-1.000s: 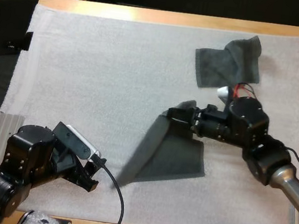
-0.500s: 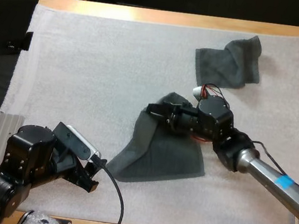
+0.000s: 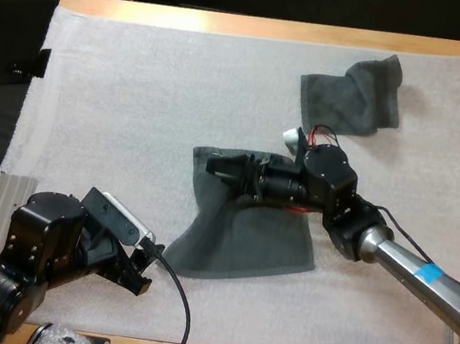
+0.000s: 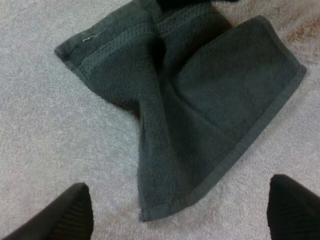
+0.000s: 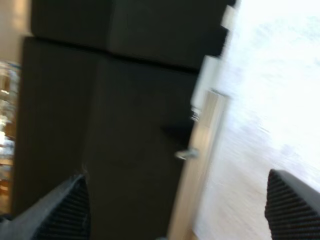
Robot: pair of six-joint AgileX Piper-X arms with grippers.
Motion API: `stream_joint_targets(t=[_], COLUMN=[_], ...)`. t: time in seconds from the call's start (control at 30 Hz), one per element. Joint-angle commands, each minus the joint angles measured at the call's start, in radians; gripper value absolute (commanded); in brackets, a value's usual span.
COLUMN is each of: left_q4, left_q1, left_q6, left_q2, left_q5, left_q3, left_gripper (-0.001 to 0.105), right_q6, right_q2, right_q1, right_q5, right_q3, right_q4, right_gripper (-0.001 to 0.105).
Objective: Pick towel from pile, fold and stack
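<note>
The towel (image 3: pixel 247 231) lay in the middle of the white mat (image 3: pixel 136 106), a spot both arms could reach, which was probably why it was there. It was not flat. A ridge ran down it from the far edge to the near corner, and the far-left part was bunched. The right gripper (image 3: pixel 212 165) was held sideways well above that bunched far edge, pointing left. In its wrist view its fingers were spread with nothing between them, so it held no cloth. I judged it was placed there to pull the edge straight or take a new hold. The left gripper (image 3: pixel 138 278) sat at the near-left of the mat, its fingers also spread and empty, facing the towel's near corner as if waiting to take it. A second towel (image 3: pixel 350 93) lay crumpled at the far right, well apart, likely the pile's remainder. Folding looked barely begun, and nothing was stacked on the bench (image 3: pixel 269 29).
</note>
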State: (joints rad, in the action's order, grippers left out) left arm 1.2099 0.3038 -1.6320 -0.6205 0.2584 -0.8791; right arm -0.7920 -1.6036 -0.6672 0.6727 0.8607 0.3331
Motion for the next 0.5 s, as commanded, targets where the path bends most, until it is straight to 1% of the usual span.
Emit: stream_joint_targets(t=[0.0,0.07,0.1,0.13,0.17,0.23,0.37,0.47], left_q4=[-0.003,-0.003,-0.003,-0.003,-0.003,-0.003,-0.003,-0.003], left_q1=[0.004,0.004,0.004,0.004,0.004,0.004,0.004,0.004], left_q6=[-0.008,-0.008,-0.008,-0.006,-0.004,-0.001,-0.001,-0.001], left_q2=[0.001,0.001,0.001,0.001,0.001,0.001,0.001,0.001], left_q5=[0.006,0.006,0.006,0.006,0.006,0.006,0.006,0.006], left_q3=[-0.011,-0.011,-0.011,-0.011,-0.011,-0.011,-0.011,-0.011], left_gripper=[0.069,0.069,0.069,0.069,0.069,0.069,0.069,0.069], right_q6=[-0.041,-0.116,-0.136,-0.188,-0.208,-0.237,-0.254,-0.299], right_q2=[0.023,0.043,0.053,0.08,0.092,0.118,0.168,0.195], right_q1=[-0.001,-0.001,-0.001,-0.001,-0.001,-0.001,0.001,0.006], right_q5=[0.015,-0.009,-0.023,-0.049,-0.061,-0.096,-0.152,-0.193], right_q3=[0.008,0.008,0.008,0.008,0.008,0.008,0.008,0.008], right_q4=[-0.048,-0.164,-0.203,-0.287,-0.325,-0.399,-0.54,-0.638], right_gripper=[0.07,0.07,0.07,0.07,0.07,0.07,0.07,0.07])
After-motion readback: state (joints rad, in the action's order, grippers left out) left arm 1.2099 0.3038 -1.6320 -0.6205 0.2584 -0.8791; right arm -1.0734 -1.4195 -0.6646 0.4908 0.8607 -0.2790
